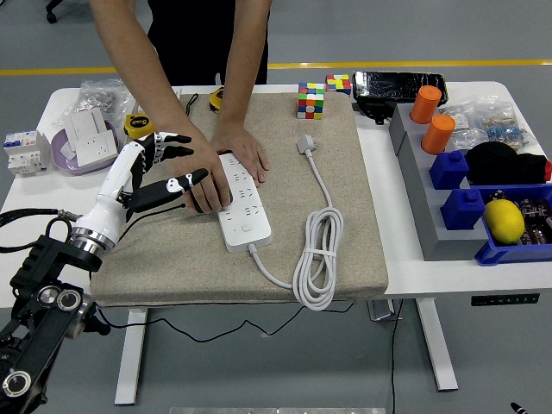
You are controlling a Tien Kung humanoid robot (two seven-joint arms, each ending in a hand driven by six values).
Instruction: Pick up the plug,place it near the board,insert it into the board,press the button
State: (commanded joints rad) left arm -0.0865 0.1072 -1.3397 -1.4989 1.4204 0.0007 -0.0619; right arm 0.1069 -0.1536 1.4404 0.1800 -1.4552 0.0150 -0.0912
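At the lower left of the frame the black left arm [39,323] is being raised from the table's near edge toward the centre-left. Its white left hand [142,177] is being held over the left part of the beige mat [345,216], with the fingers spread apart and the thumb stretched rightward; nothing is being gripped by them. Just right of that thumb, a person's hand [205,179] is being closed around the black plug [210,203], of which only a small dark part is showing, at the left edge of the white power strip [241,203]. The strip is being steadied at its far end by the person's other hand [246,151]. To the right, the strip's white cable [317,259] is being left coiled on the mat, its own plug [305,143] lying farther up. At the upper centre a colour cube [310,100] is being kept at the mat's far edge.
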